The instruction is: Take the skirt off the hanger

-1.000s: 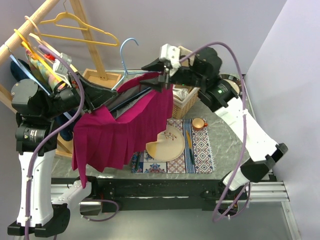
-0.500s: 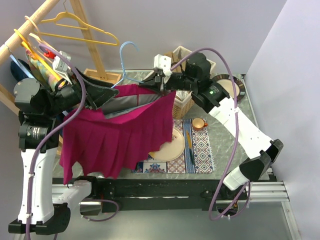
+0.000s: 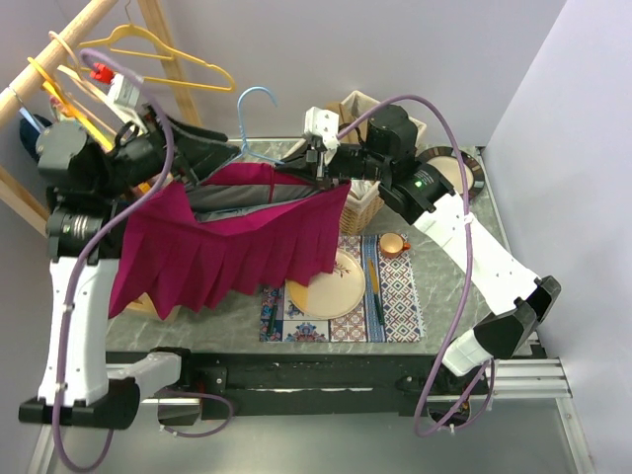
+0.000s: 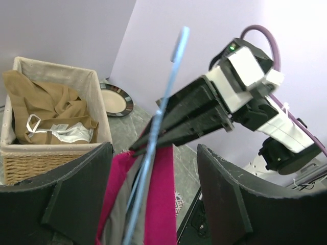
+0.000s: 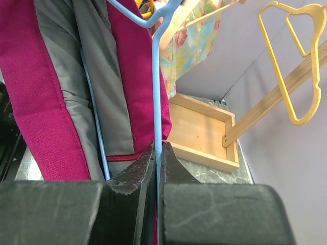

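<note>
**Skirt.** The magenta pleated skirt (image 3: 237, 252) hangs on the light blue hanger (image 3: 255, 104) in the centre-left of the top view. Its waistband spans the gap between the two grippers, with grey lining showing. The hem drops toward the lower left, in front of the table's left edge.

**Right gripper.** The right gripper (image 3: 288, 168) sits at centre frame. Its jaws are closed on the hanger wire; in the right wrist view the blue wire runs straight up out of the pinched fingertips (image 5: 145, 153), with the skirt's waistband just to the left.

**Left gripper.** The left gripper (image 3: 232, 156) sits in the upper left, near the hanger's hook. Its jaws stand wide apart and grip nothing. In the left wrist view the hanger and the skirt's waistband pass between the fingers (image 4: 76, 189), touching neither.

**Surroundings.**
- A wicker basket (image 4: 51, 153) holding tan clothing (image 4: 46, 102) stands beyond the skirt.
- A plate (image 4: 116, 99) lies beside the basket.
- A yellow hanger (image 3: 158, 59) hangs on the wooden rack (image 3: 59, 44) in the upper left.
</note>
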{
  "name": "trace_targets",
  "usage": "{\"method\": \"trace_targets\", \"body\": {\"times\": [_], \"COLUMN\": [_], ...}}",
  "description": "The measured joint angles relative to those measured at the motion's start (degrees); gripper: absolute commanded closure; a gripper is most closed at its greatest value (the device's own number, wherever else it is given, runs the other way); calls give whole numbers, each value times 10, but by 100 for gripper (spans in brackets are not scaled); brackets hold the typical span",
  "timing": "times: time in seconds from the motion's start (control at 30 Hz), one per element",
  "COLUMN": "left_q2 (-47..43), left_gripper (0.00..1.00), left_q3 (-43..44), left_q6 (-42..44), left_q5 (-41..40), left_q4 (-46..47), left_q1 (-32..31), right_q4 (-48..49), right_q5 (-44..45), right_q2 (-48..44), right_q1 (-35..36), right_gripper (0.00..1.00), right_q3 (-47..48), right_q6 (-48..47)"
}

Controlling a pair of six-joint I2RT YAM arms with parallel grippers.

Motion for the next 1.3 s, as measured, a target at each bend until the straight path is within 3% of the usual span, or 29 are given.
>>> {"method": "trace_targets", "body": {"times": [0.17,0.23,0.27,0.33,0.37,0.47,0.53,0.57,0.67,0.7,0.93,1.1,1.3], "left_q2": [37,47,50,57,58,58,58,58,58,58,70,76,77], "left_gripper": [38,54,70,85,99,99,99,99,99,99,99,99,99], "left_q3": [8,10,10,11,12,13,13,13,13,14,33,42,52], "left_q6": [0,7,9,17,21,35,35,35,35,35,21,9,9], "left_q5": [-15,-22,-25,-33,-36,-49,-54,-58,-70,-78,-107,-135,-178], "left_q4": [3,2,0,-3,-3,-3,-2,-2,-6,-10,-15,-1,4], "left_q1": [-28,-44,-50,-64,-68,-76,-78,-79,-81,-82,-87,-97,-112], "right_q4": [0,0,-1,-1,-3,-5,-4,-4,4,16,112,104,78], "right_q5": [0,1,2,3,7,12,18,20,35,43,170,314,427], "right_q2": [0,0,0,0,0,0,0,0,-1,-3,-142,-194,-177], "right_q1": [0,0,0,0,0,0,0,0,-1,-1,-1,-2,-31], "right_gripper": [100,100,100,100,100,100,93,74,31,28,23,23,25], "right_q3": [0,0,0,1,1,1,1,1,1,-3,-182,-175,-114], "right_q6": [3,4,5,6,7,12,16,17,47,65,264,351,393]}}
